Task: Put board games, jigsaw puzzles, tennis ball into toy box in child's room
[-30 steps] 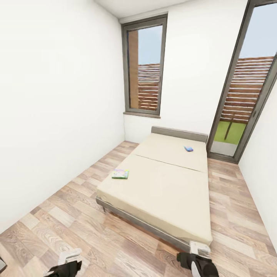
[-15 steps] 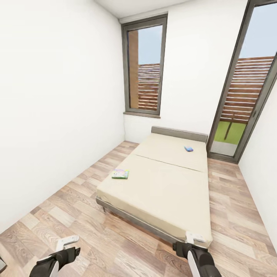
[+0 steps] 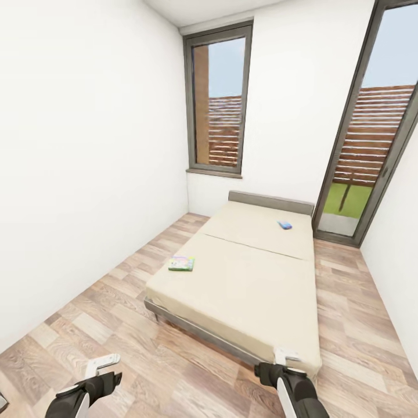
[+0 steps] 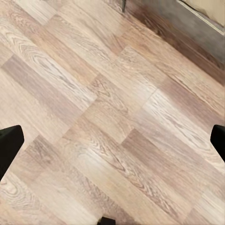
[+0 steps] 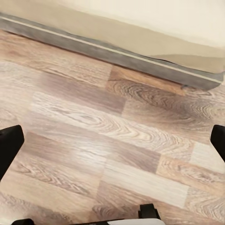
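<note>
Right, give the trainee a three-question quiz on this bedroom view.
1. True or false: the green board game lies on the bed near its left edge.
2. The blue board game lies nearer to: A) the headboard, B) the foot of the bed, C) the floor.
3. Fill in: both grippers, left gripper and right gripper, hang over the ____ with nothing between the fingers.

Key: 1 true; 2 A; 3 floor.

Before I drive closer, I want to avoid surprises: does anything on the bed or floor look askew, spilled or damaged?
Nothing stands out. Two board games lie flat on the bed: one by its left edge, one near the headboard. No spills or damage.
</note>
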### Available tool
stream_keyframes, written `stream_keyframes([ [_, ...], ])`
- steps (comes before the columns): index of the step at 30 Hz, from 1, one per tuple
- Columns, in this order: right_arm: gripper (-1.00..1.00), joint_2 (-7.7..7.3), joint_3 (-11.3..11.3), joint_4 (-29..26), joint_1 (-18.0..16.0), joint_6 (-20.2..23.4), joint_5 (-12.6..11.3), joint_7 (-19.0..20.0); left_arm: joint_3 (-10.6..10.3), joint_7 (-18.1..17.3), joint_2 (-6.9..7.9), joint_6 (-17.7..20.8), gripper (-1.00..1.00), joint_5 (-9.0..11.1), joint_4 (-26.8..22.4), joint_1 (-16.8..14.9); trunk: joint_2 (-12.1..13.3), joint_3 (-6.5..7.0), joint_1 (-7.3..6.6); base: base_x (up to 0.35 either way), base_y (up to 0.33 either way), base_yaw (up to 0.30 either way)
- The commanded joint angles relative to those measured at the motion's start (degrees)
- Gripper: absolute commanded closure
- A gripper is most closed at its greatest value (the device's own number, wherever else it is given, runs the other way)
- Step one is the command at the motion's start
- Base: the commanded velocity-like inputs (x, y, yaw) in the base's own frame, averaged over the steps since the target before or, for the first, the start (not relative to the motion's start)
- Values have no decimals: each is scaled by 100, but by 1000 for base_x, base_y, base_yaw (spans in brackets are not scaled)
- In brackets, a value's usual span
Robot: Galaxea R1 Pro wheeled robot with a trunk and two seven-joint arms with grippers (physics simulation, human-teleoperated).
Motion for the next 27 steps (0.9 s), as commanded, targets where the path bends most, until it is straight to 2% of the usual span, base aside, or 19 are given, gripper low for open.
stream_keyframes([
  [1, -100, 5, 27, -8, -3, 23, -13, -20, 11, -19, -2, 33, -100, 3, -9, -4, -13, -14, 6, 204, 0, 0],
  [13, -100, 7, 113, -9, -4, 11, -25, -20, 11, -16, -8, 33, -100, 3, -9, -4, -13, -14, 6, 74, -15, 0],
  [27, -100, 23, 124, -9, -3, 6, -26, -20, 11, -16, -9, 32, -100, 3, -6, -4, -13, -14, 6, 91, -130, 10],
])
